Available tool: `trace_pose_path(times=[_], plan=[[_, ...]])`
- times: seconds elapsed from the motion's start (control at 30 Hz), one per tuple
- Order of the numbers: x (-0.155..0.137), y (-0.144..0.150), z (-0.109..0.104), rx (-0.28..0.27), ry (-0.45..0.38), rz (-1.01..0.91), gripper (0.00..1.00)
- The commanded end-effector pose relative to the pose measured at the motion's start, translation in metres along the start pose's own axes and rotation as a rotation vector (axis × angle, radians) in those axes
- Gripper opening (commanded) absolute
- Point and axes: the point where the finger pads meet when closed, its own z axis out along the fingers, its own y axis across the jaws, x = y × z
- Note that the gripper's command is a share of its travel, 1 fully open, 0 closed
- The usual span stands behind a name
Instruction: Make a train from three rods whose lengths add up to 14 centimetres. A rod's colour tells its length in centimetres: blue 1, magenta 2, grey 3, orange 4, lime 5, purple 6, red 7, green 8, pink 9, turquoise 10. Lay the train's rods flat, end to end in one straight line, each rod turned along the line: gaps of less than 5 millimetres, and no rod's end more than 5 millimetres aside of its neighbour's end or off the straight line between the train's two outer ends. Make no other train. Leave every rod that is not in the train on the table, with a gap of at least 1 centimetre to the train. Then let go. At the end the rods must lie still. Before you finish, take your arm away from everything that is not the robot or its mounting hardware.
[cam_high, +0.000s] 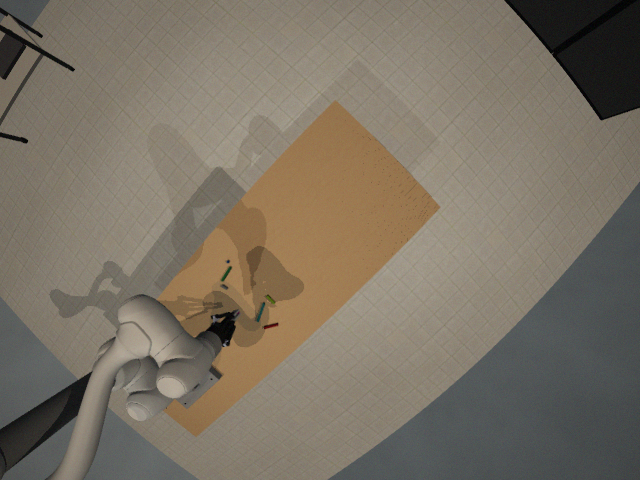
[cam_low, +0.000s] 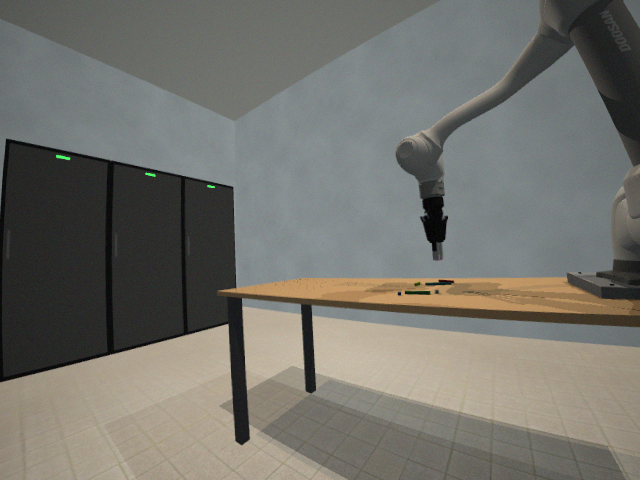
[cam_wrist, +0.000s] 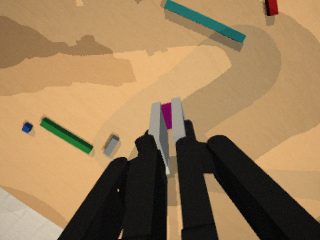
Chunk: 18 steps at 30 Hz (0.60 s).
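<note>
My gripper (cam_high: 235, 312) (cam_low: 437, 254) (cam_wrist: 169, 113) is shut on a short magenta rod (cam_wrist: 166, 116) and holds it well above the table (cam_high: 336, 206) (cam_low: 320, 289). On the table lie a lime rod (cam_high: 269, 298), a turquoise rod (cam_high: 261, 311) (cam_low: 434, 283) (cam_wrist: 204, 20) and a red rod (cam_high: 270, 325) (cam_low: 445, 281), close together but not in line. Apart from them lie a green rod (cam_high: 226, 273) (cam_low: 417, 292) (cam_wrist: 66, 135), a small blue rod (cam_high: 227, 261) (cam_wrist: 27, 127) off its end, and a grey rod (cam_high: 224, 285) (cam_wrist: 111, 144).
The arm's base plate (cam_high: 199, 390) (cam_low: 599, 284) sits on the table's near end. Dark cabinets (cam_low: 103, 258) stand along the wall, far from the table. The table's long edge runs close to the red rod.
</note>
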Motion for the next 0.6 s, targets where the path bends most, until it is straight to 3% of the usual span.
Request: trace_pose_path(times=[0.0, 0.1, 0.57], plan=[[-0.004, 0.002, 0.0, 0.011, -0.004, -0.167, 0.03], [-0.005, 0.002, 0.0, 0.011, -0.004, -0.211, 0.03], [-0.022, 0.009, 0.001, 0.013, 0.0, -0.871, 0.03]])
